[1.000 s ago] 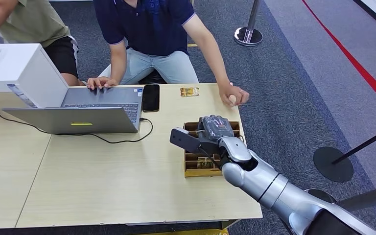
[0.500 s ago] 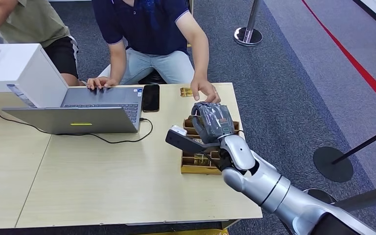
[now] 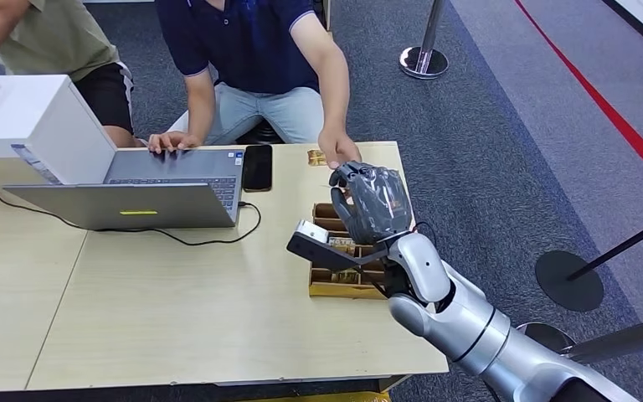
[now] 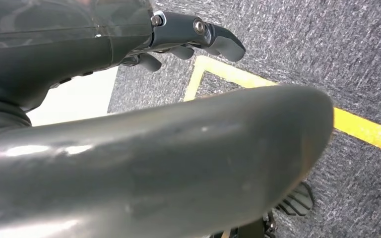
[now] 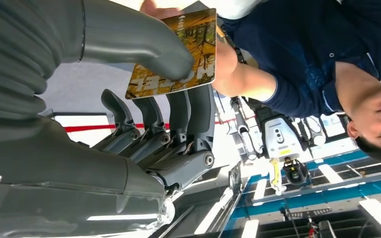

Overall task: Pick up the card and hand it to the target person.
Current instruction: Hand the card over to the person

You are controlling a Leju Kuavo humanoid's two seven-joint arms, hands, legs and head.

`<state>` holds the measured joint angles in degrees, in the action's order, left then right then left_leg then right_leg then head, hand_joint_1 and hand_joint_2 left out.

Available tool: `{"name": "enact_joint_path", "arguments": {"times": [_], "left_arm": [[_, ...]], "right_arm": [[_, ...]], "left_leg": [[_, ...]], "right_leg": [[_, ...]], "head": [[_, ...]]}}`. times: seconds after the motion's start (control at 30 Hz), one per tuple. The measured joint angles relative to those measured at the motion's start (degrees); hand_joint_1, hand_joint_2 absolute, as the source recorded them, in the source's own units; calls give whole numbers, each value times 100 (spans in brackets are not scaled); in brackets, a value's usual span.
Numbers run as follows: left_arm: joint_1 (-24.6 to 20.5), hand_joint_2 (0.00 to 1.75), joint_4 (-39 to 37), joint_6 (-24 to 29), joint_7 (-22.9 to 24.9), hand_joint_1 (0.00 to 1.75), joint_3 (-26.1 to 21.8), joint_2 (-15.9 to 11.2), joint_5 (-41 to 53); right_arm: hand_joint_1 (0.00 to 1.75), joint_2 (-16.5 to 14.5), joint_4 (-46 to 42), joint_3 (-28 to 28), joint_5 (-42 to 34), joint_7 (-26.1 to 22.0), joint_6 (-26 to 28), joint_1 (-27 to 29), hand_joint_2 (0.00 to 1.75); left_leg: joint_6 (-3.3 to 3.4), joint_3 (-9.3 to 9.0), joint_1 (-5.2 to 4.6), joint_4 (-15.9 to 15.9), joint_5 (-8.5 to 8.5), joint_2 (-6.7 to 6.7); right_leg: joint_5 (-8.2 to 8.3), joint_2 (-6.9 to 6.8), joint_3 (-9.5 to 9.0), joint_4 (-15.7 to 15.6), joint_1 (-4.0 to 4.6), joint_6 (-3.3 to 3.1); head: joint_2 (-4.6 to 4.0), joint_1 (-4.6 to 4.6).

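A laptop (image 3: 146, 188) sits open on the table (image 3: 176, 310) with a black cable (image 3: 134, 228) trailing from it, a dark phone (image 3: 258, 167) beside its far right corner and a white box (image 3: 25, 117) at the table's left. A wooden tray (image 3: 335, 280) with compartments lies near the table's right edge, and a second card (image 3: 316, 157) lies flat on the table beyond it, partly covered by the person's hand (image 3: 339, 151). That person (image 3: 251, 50), in a dark blue shirt, sits across the table and reaches that arm toward the robot; a second person (image 3: 50, 42) in an olive shirt is cut off at the frame's upper left. Stanchion posts (image 3: 425, 50) stand on the grey carpet to the right.

The right hand (image 3: 372, 201) is raised above the tray's far end, its back turned to the head camera, its silver arm coming up from the lower right. The right wrist view shows the card (image 5: 176, 54) pinched between the thick thumb (image 5: 139, 42) and the dark fingers (image 5: 188, 114), with the person's fingertips at the card's far edge; whether they grip it cannot be told. In the head view the card is hidden behind the hand.

The left hand (image 4: 188, 37) hangs over the carpet beside a yellow floor line (image 4: 357, 126). Its fingers are slightly curled and hold nothing, though its own grey thumb hides much of the view.
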<state>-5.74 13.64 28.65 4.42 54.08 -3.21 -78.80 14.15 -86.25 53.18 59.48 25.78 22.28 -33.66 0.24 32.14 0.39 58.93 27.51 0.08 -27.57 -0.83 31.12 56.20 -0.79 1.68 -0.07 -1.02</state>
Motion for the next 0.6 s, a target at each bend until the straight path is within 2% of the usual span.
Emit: {"name": "enact_joint_path", "arguments": {"times": [0.27,0.6], "left_arm": [[-2,0,0,-111,91,0,10,-7,166],[-5,0,0,-251,-8,0,47,-14,313]], "right_arm": [[141,21,130,0,144,-345,-51,-48,175],[141,-130,1134,10,-197,-677,147,-400,175]], "left_leg": [[0,3,0,0,0,0],[0,4,0,0,0,-2]], "right_leg": [[0,0,0,0,0,0],[1,-6,-1,1,0,-1]], "head": [[0,-1],[0,-1]]}}
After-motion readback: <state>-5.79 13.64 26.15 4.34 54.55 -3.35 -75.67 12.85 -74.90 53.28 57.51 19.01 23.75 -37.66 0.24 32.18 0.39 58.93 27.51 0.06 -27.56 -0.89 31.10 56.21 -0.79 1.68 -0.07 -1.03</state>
